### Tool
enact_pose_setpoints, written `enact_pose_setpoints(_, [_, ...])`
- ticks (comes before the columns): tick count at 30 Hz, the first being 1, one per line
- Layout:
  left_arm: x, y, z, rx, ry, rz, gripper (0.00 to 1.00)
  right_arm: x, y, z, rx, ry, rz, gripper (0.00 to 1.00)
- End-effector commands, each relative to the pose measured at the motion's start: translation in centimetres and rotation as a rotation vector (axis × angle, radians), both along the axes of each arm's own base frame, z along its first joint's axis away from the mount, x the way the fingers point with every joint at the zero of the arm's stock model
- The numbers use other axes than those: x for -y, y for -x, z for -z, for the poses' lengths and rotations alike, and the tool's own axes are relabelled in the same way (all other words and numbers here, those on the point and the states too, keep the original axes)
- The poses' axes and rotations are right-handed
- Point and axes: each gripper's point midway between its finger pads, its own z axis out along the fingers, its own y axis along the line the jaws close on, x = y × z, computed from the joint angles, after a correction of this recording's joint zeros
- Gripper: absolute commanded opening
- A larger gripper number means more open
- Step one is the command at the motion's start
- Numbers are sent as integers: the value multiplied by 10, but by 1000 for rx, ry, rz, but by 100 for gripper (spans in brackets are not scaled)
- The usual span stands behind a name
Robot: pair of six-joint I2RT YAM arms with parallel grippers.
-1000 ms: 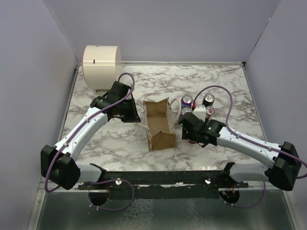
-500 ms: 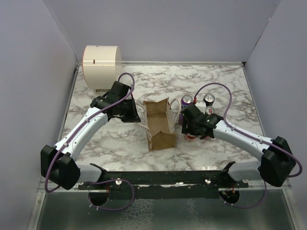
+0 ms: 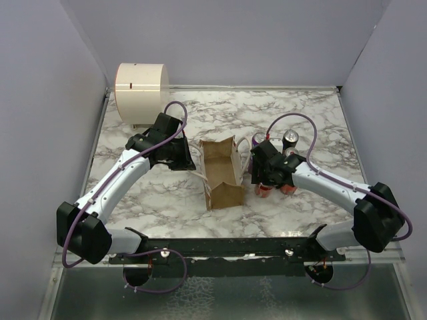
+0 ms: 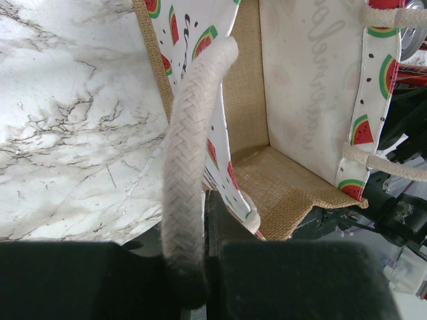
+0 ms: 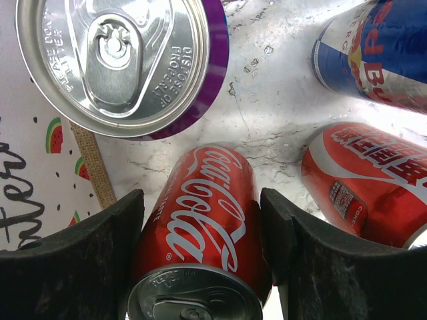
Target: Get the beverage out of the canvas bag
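Observation:
The canvas bag stands open in the middle of the table, tan with watermelon prints. Its burlap floor shows bare in the left wrist view. My left gripper is shut on the bag's white rope handle at the bag's left side. My right gripper is just right of the bag, shut on an upright red Coca-Cola can, with a pad against each side. I cannot tell whether the can touches the marble.
Close around the held can are a purple can, a blue Red Bull can and another red can. A cream cylindrical container stands at the back left. Grey walls close three sides.
My right arm has swung its forearm and elbow away from me, and the wrist has turned, with the gripper staying right of the bag. The left arm and the bag have not moved.

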Motion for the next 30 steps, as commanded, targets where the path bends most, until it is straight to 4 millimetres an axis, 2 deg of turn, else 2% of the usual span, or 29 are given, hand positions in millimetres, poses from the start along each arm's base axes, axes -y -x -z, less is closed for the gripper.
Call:
enact_pose_setpoints(1, [2, -6, -9, 29, 15, 6, 0, -11, -4, -1, -9, -41, -21, 26])
enact_pose_setpoints(3, [3, -6, -9, 28, 15, 6, 0, -10, -3, 0, -12, -38, -18, 40])
enact_pose_setpoints(5, [3, -7, -9, 28, 16, 7, 0, -9, -4, 0, -11, -34, -19, 48])
enact_pose_setpoints(7, [3, -7, -8, 27, 14, 8, 0, -8, -5, -2, -7, -32, -17, 67])
enact_pose_setpoints(10, [4, -9, -10, 31, 13, 9, 0, -9, -8, -8, 7, -33, -21, 77])
enact_pose_setpoints(13, [5, -10, -10, 30, 15, 10, 0, -11, -12, -16, 20, -34, -27, 92])
enact_pose_setpoints(15, [5, -10, -9, 30, 13, 10, 0, -12, -13, -21, 28, -35, -33, 98])
enact_pose_setpoints(21, [5, -12, -10, 34, 10, 11, 0, -14, -17, -41, 59, -40, -62, 100])
enact_pose_setpoints(28, [3, -15, -12, 43, -5, 16, 0, -7, -18, -56, 91, -16, -81, 100])
enact_pose_setpoints(30, [2, -17, -14, 54, -17, 19, 4, -5, -18, -62, 96, -9, -79, 100])
